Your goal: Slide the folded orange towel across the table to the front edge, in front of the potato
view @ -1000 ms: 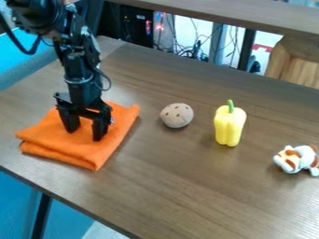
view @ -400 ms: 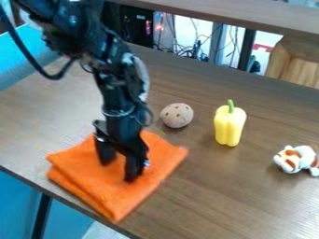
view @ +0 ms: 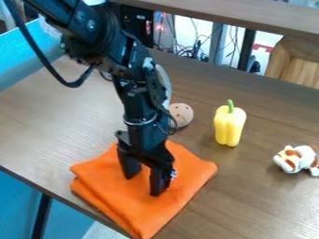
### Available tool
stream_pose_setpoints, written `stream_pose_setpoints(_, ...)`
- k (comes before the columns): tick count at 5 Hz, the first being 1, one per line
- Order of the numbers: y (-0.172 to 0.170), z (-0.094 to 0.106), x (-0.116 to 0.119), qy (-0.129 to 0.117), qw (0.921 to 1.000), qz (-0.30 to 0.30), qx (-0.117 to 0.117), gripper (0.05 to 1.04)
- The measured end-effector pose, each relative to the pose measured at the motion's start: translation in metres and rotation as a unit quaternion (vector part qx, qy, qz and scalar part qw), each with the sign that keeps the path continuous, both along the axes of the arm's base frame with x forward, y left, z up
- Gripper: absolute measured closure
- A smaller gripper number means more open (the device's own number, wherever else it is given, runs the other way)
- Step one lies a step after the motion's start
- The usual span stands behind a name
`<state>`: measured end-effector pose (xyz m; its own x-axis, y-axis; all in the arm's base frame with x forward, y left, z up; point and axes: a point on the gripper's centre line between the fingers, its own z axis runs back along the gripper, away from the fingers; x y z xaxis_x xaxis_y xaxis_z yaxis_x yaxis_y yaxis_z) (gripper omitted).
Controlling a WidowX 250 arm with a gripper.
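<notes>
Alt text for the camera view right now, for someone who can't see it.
Open black claw, fingertips down on a folded orange cloth on a brown table; a spotted potato shows partly behind the arm, a yellow pepper and white-and-orange plush toy farther right.

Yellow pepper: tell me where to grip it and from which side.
Grip the pepper around its body, below the green stem, coming down from above. It stands upright, taller than wide, with fairly straight sides, so a finger should fit along each side.
</notes>
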<state>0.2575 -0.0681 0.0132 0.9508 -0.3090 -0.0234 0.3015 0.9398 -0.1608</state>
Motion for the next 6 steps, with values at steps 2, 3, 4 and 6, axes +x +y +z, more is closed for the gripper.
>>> stream_pose_setpoints(2, 0.025, 0.025, -0.001, 0.027, 0.9981, 0.046, 0.031, 0.083)
stream_pose_setpoints(3, 0.052, 0.057, 0.013, 0.001, 0.9957, 0.083, 0.043, 0.083)
stream_pose_setpoints(4, 0.057, 0.075, 0.028, -0.022, 0.9955, 0.073, 0.056, 0.083)
stream_pose_setpoints(6, 0.044, 0.086, 0.072, -0.045, 0.9945, -0.030, 0.089, 0.083)
